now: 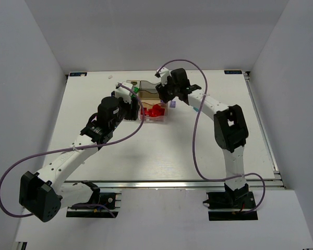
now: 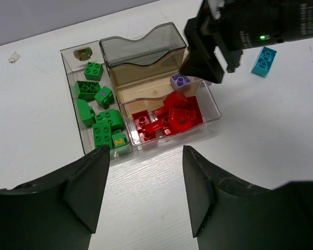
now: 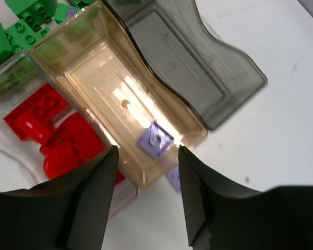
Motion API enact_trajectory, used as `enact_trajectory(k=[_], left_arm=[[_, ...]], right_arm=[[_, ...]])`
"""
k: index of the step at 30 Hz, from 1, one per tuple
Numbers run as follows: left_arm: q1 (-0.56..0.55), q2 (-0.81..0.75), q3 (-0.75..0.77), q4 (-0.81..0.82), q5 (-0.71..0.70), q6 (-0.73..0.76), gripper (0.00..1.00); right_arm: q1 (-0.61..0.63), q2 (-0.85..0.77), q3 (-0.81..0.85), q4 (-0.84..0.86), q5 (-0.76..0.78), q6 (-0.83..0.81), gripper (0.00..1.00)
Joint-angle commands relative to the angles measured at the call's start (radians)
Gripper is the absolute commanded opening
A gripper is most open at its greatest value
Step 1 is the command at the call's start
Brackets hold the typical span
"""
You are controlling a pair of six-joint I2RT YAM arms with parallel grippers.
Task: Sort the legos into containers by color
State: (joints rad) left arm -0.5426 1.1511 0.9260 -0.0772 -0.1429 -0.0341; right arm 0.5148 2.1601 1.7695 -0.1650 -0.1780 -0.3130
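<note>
lilac lego (image 3: 155, 139) lying in amber compartment (image 3: 88, 73), right pincer (image 3: 146, 152) parted above.

The top view looks down from above and behind both arms. It is far off and takes in the whole desk (image 1: 146, 151), with the tray (image 1: 148, 89) small near the far middle. The left wrist view looks forward and down past the left gripper (image 2: 146, 174) from the tray's near side. It is close enough to frame the whole tray and the right gripper (image 2: 202, 67) over its right edge. The right wrist view hangs closest, almost straight over the tray's middle compartment. All three share the tray. Both wrist views share the red bricks (image 2: 169, 120) and a lilac brick (image 2: 179, 80).
</note>
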Motion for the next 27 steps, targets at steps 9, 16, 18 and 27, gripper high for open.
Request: enact_trajectory(k=[9,16,18,27], left_arm=[[-0.003,-0.042,-0.003,0.016,0.008,0.000,0.68],[-0.003,-0.042,-0.004,0.016,0.000,0.002,0.68],[-0.003,-0.042,-0.004,0.017,0.000,0.002,0.68],[-0.003,-0.037,-0.004,0.017,0.000,0.003,0.68]], right_arm=[[-0.081,-0.209,-0.188,0.067,0.247,0.403,0.50],[-0.078,-0.071,-0.085,-0.010,0.293,0.413,0.58],[-0.082,-0.020,-0.032,-0.030,0.267,0.420,0.58],[-0.090,0.066,0.018,-0.044,0.201,0.468,0.60]])
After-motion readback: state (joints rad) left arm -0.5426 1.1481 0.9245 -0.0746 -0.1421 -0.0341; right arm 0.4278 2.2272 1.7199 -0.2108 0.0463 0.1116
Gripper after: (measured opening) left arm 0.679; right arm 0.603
